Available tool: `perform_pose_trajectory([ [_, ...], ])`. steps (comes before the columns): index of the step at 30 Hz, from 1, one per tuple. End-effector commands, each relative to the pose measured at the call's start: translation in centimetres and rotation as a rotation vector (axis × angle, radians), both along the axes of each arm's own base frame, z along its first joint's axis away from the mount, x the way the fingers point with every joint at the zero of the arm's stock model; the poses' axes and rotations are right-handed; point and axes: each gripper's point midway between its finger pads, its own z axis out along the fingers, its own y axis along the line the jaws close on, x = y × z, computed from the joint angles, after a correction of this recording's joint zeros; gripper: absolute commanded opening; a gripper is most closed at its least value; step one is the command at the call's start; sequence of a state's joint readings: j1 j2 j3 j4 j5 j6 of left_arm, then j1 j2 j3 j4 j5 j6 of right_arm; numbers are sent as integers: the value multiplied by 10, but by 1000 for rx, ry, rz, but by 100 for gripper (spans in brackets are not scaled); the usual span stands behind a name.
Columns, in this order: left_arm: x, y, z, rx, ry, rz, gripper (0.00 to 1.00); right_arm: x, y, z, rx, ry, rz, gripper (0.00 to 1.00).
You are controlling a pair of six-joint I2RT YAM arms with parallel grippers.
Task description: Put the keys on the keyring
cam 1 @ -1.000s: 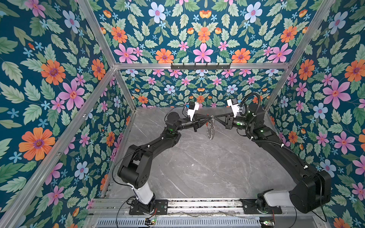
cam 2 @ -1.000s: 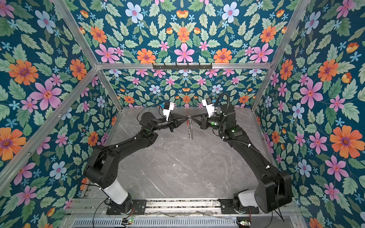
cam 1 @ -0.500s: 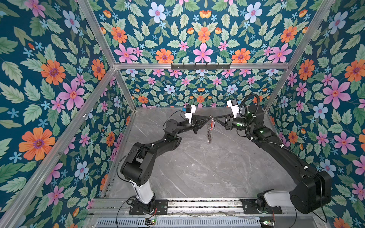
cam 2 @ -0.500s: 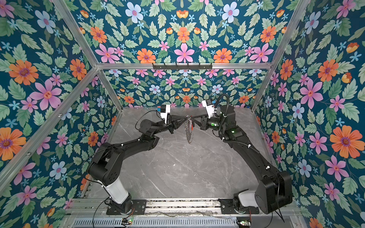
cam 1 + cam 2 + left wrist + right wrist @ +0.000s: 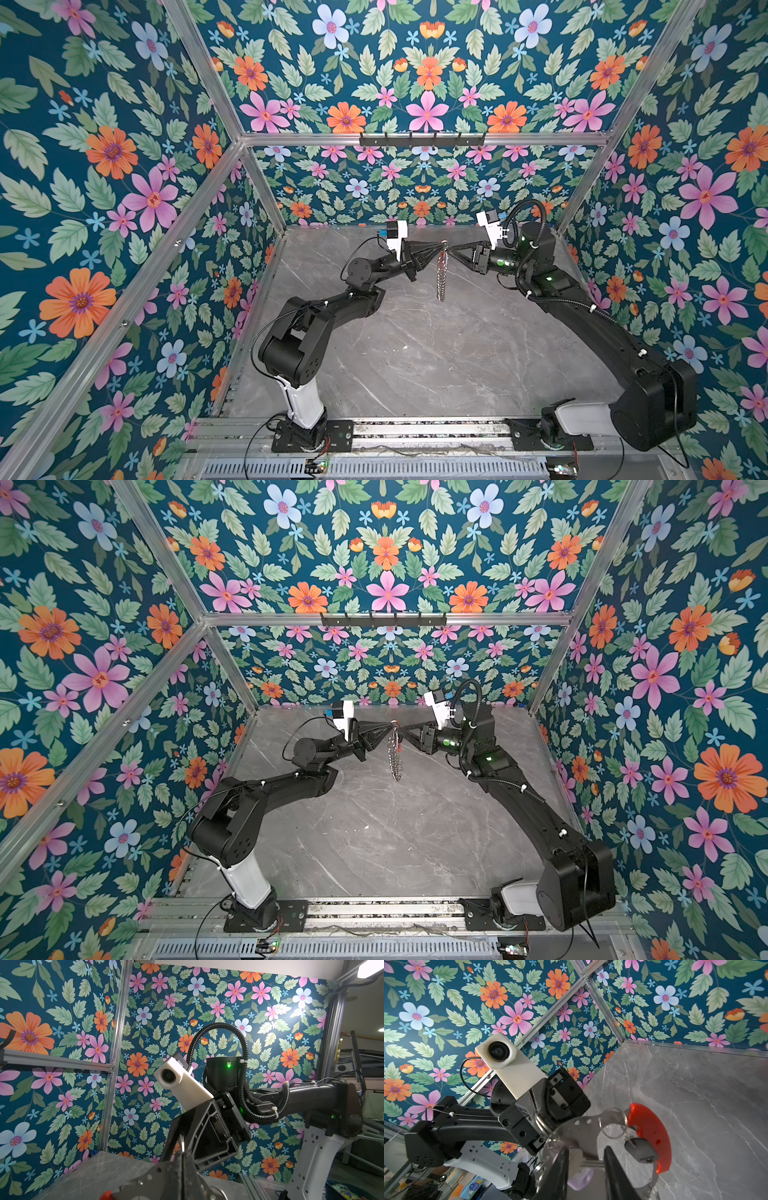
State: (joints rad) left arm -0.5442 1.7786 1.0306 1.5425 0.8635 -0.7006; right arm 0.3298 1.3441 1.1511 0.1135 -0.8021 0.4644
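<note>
1. Left tool (image 5: 437,250) is clamped on the top of the keyring (image 5: 441,278), which hangs over the surface (image 5: 415,357); that clamp should hold firm.
2. Right tool (image 5: 586,1152) stands parted around the key (image 5: 639,1151) shank, beside the red section. It should back straight out and clear the lavender tag (image 5: 581,1178).

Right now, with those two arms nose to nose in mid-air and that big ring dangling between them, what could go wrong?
1. On the right gripper the jaws stand apart around the key. If the key isn't properly hooked on, it could drop to the table.
2. The keyring seems to hang from the shut left gripper alone, so it may swing or slip.
3. The two grippers nearly touch, so a small move might knock them together.
</note>
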Motion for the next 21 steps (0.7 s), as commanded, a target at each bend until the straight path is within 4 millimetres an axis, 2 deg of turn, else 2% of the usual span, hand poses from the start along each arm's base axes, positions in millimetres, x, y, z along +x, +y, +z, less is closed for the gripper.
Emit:
perform_pose_trajectory([
  [1,-7,5,12,-44,-43,-3,0,4,-9,7,-41,-51,-72,34],
  [6,-6,5,11,-44,-29,-11,0,3,-20,18,-69,-122,-142,37],
  [13,-3,3,8,-48,10,-31,0,-5,-19,37,-22,-205,-126,37],
  [21,-5,3,5,-64,29,-36,0,-8,-6,35,-14,-209,-87,27],
])
